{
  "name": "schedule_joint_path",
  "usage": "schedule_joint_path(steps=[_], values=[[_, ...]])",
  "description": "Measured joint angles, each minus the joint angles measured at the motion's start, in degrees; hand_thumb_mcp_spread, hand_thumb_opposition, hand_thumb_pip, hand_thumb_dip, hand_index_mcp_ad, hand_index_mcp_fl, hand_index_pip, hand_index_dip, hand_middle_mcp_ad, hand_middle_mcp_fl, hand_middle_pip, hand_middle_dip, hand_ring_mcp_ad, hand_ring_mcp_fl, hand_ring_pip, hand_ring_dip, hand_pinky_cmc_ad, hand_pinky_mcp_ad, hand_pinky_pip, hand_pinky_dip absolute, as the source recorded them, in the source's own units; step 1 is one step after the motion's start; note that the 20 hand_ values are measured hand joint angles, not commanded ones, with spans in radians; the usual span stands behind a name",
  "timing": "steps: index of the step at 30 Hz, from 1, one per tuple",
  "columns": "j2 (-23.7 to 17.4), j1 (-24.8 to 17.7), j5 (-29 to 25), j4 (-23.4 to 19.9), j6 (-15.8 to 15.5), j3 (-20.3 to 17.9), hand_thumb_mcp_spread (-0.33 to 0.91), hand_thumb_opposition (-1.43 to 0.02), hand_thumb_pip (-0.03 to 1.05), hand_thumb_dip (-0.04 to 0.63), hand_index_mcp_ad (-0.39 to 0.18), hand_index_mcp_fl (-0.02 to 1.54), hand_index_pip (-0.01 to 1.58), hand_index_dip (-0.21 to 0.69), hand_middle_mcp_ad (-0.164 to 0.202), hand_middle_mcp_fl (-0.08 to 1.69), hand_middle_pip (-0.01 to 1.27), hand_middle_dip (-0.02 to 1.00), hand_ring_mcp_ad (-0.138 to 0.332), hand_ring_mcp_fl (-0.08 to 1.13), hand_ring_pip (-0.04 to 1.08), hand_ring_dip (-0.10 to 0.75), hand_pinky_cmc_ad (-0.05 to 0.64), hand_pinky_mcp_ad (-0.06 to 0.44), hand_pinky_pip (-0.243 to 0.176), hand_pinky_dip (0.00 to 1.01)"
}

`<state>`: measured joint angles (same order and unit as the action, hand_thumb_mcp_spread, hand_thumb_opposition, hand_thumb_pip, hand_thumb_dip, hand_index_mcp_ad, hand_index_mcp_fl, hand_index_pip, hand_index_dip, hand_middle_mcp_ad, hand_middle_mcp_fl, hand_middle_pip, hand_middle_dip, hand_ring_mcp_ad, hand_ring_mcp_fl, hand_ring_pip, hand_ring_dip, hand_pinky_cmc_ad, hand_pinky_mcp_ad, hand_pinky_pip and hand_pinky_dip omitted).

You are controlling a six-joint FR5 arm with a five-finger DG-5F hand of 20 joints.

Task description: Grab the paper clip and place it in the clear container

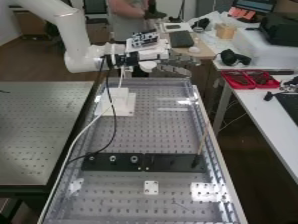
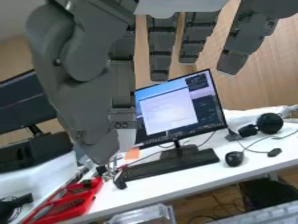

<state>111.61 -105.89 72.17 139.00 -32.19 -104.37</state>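
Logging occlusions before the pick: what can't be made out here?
- Clear box: wrist view, cut off by the picture's edge.
- Contents of the red trays: high view, too small to identify.
- Left-hand monitor: wrist view, partly behind the hand, partly cut off.

High: from above, we look down along the bench (image 1: 159, 137). Wrist: nearer, we face the desk (image 2: 179, 181). Shared: red trays (image 2: 65, 204).
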Motion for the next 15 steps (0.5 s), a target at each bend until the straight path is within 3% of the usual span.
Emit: schedule_joint_path(steps=[15], values=[[8.7, -0.9, -0.8, 6.2, 1.6, 8.1, 0.51, -0.96, 0.58, 0.220, -0.152, 0.79, 1.27, -0.012, 0.047, 0.21, 0.13, 0.19, 0.080, 0.01, 0.11, 0.093, 0.342, 0.258, -0.010, 0.25]])
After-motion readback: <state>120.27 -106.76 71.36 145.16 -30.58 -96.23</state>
